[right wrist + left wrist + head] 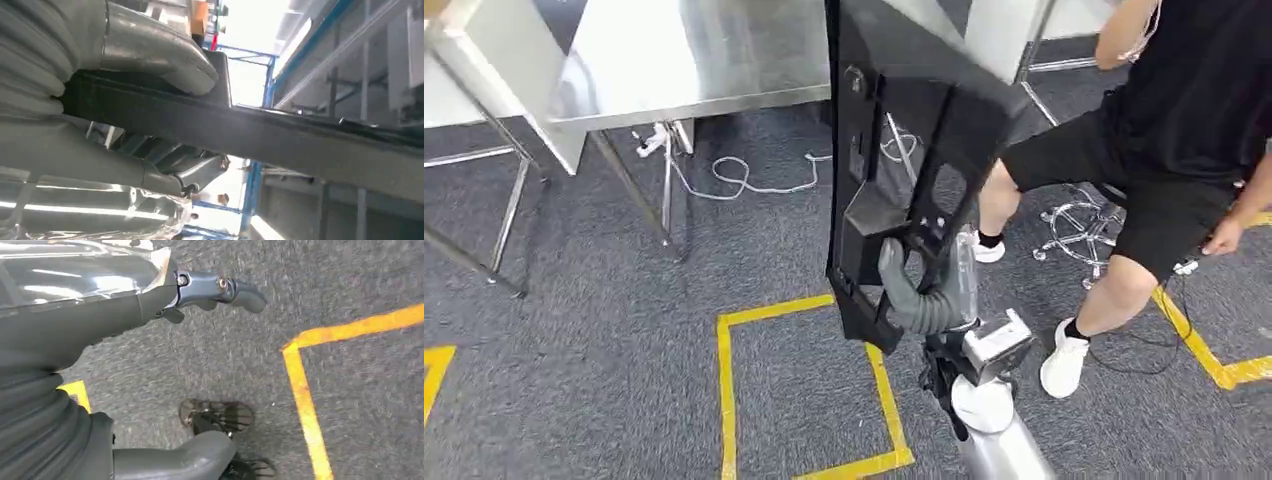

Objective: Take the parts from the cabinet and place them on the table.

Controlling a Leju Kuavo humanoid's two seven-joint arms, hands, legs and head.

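My right hand grips a long black plastic part near its lower end and holds it upright in the middle of the head view, above the carpet. The part has cut-outs and reaches past the picture's top. In the right wrist view the thumb and fingers clamp the part's black edge. My left hand hangs over the grey carpet with fingers apart and nothing in it. A steel table stands ahead at the upper left.
A person in black shorts and white shoes sits close on the right, on a wheeled chair. Yellow tape marks a square on the carpet. White cables lie under the table, whose thin legs reach the floor.
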